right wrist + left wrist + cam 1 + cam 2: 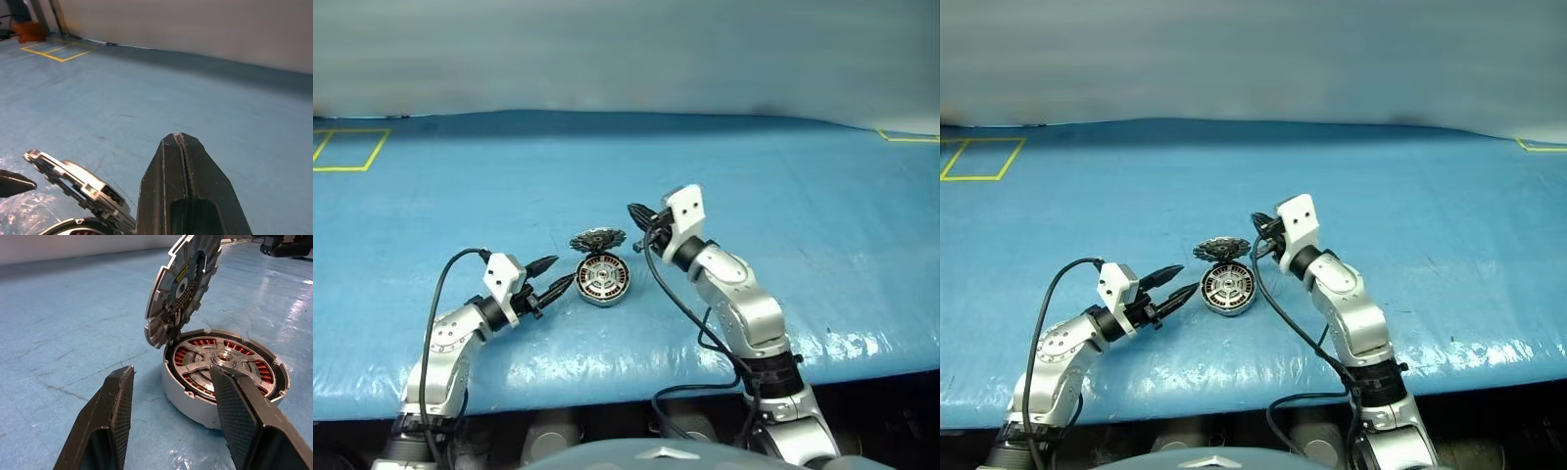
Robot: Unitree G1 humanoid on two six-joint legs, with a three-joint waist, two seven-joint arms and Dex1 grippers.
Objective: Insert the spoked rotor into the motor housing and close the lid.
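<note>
The motor housing (pixel 603 281) sits on the blue table, a round silver casing with copper windings. The spoked rotor (pixel 215 360) lies inside it, silver spokes and hub showing. The lid (pixel 598 239) stands raised on its hinge at the housing's far side, its toothed inner face (pixel 183 284) towards the left gripper. My left gripper (pixel 558 272) is open just left of the housing, with nothing between its fingers (pixel 115 411). My right gripper (pixel 639 213) is shut and empty, raised to the right of the lid and a little above it.
The blue table cover (pixel 803 245) stretches wide on all sides. A yellow taped rectangle (pixel 347 149) marks the far left and a yellow corner (pixel 906 137) the far right. The table's front edge runs just below both arms. Black cables hang from each wrist.
</note>
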